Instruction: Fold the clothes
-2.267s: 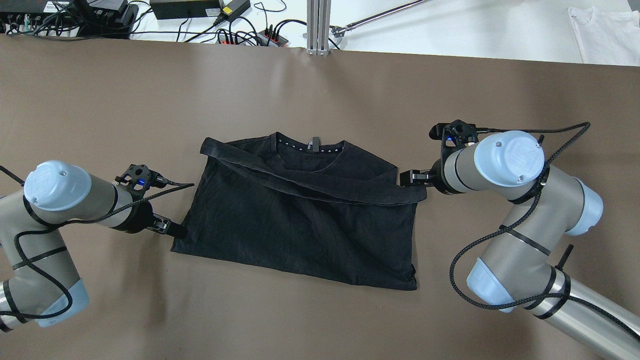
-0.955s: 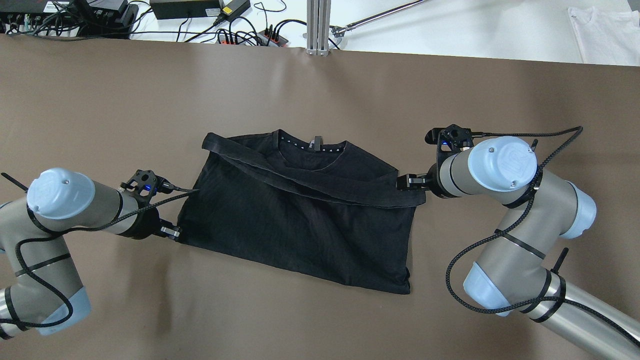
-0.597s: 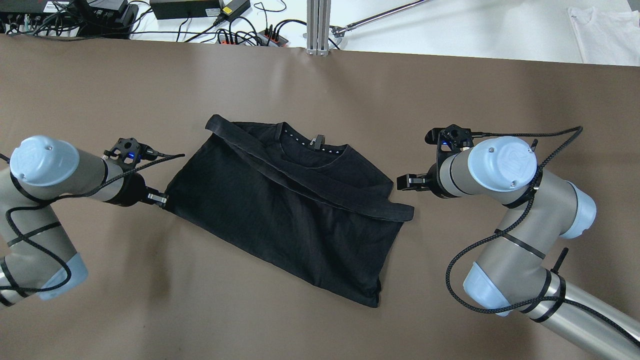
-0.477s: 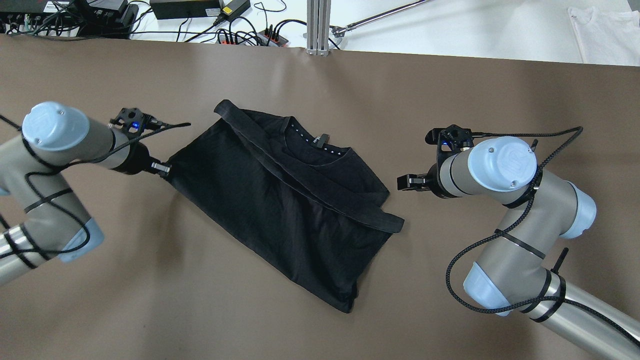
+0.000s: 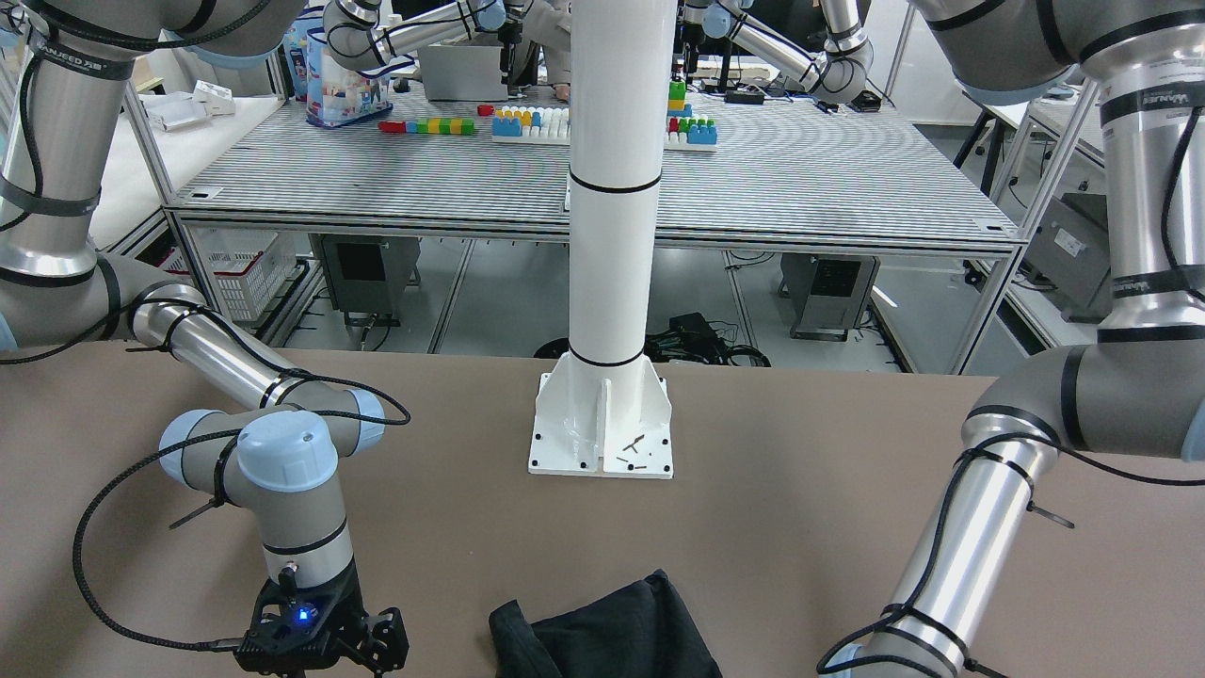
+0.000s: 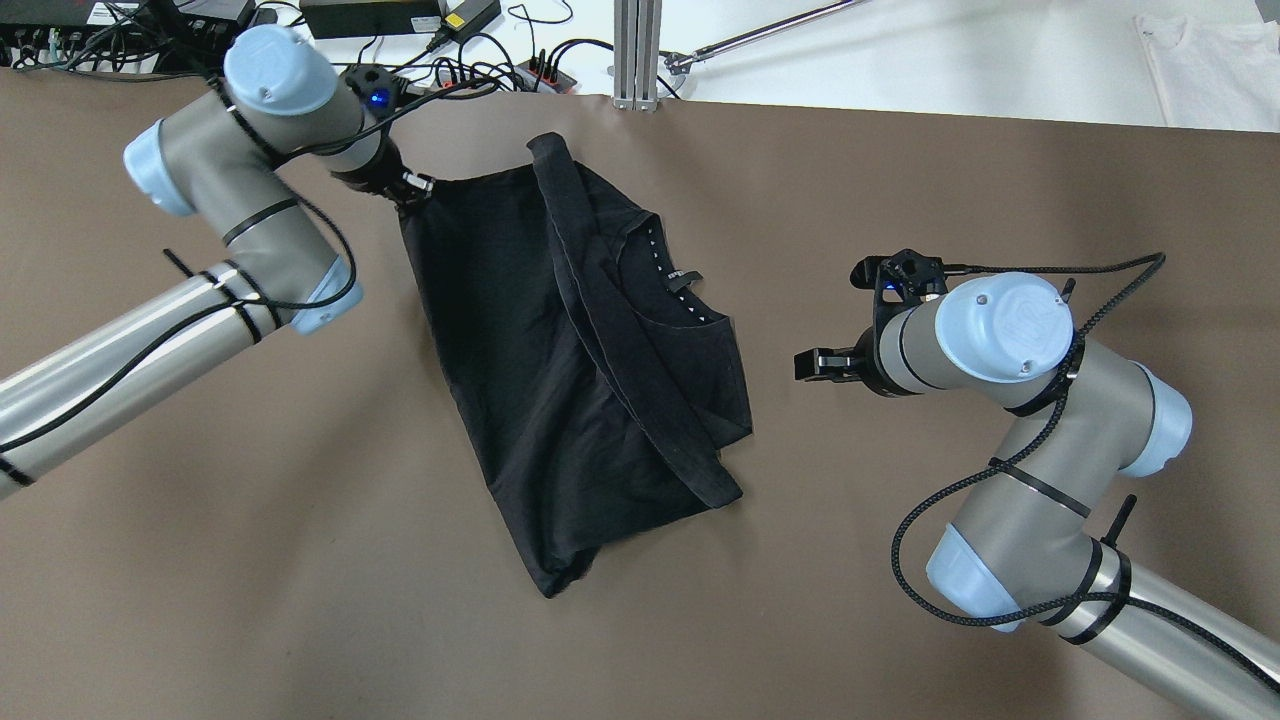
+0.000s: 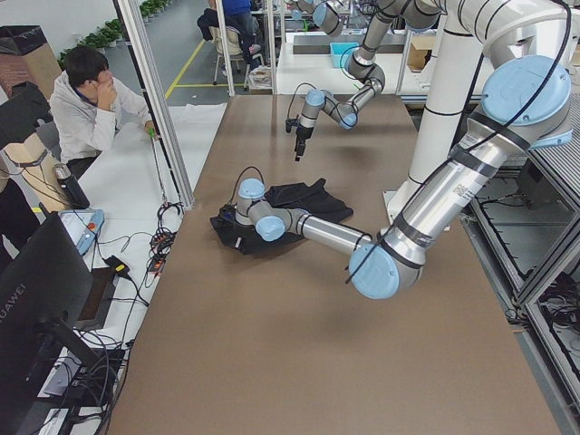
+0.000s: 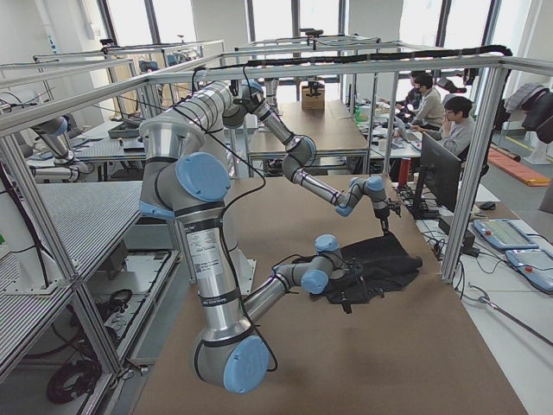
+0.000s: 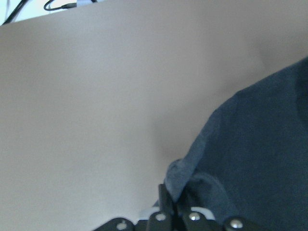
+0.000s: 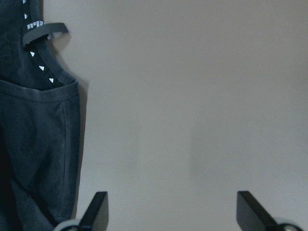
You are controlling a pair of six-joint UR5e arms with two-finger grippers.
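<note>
The clothes are one black T-shirt [image 6: 560, 370] lying skewed on the brown table, its collar with small white marks facing right and a hem band folded diagonally across it. My left gripper [image 6: 412, 188] is near the far edge, shut on the shirt's corner; the left wrist view shows dark fabric [image 9: 250, 159] pinched between the fingers. Off to the right, my right gripper [image 6: 806, 365] stands open, apart from the shirt. In the right wrist view its fingertips [image 10: 98, 208] frame bare table, with the collar [image 10: 38, 72] at the left. The front-facing view shows only the shirt's near edge [image 5: 612, 626].
Cables and power strips [image 6: 480, 60] and an aluminium post [image 6: 636, 50] lie just beyond the far edge, near my left wrist. A white pillar's base [image 5: 602, 428] stands at the robot's side. A white garment [image 6: 1210, 60] lies off the table. A seated person [image 7: 86, 100] is beside the table.
My left gripper has swung the shirt's corner up to the far edge, turning the whole shirt clockwise. The right gripper has let go of the hem band and stayed in place.
</note>
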